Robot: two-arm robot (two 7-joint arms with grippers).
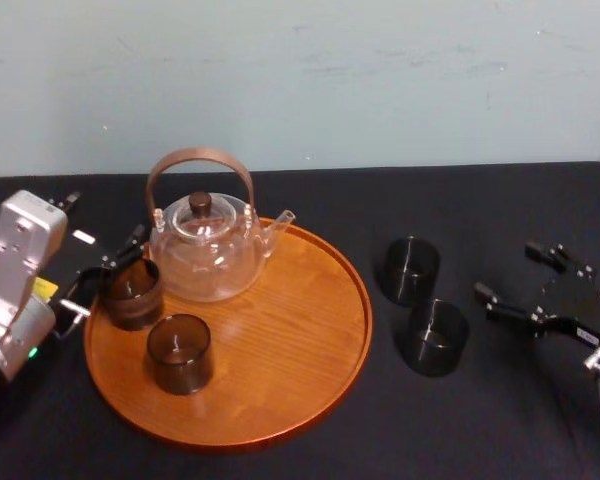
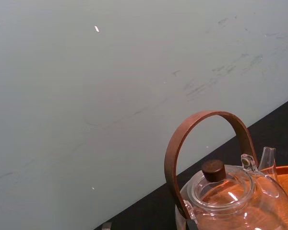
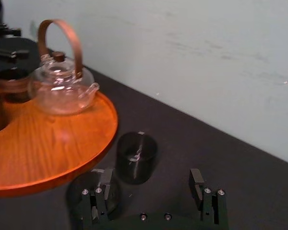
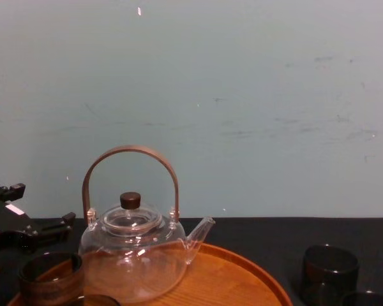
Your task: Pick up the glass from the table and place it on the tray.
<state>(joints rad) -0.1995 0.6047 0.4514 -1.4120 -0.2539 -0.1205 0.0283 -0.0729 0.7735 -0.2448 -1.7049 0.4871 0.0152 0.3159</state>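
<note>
Two dark glasses stand on the black table to the right of the round wooden tray: a far glass and a near glass. My right gripper is open just right of them, nothing between its fingers. The right wrist view shows its fingertips spread, the far glass ahead and the near glass partly behind one finger. On the tray sit a glass teapot and two more dark glasses. My left gripper is open at the tray's left edge, beside the rear tray glass.
The teapot's brown handle rises high over the tray's back. A pale wall runs close behind the table. Bare black tabletop stretches in front of and to the right of the two table glasses.
</note>
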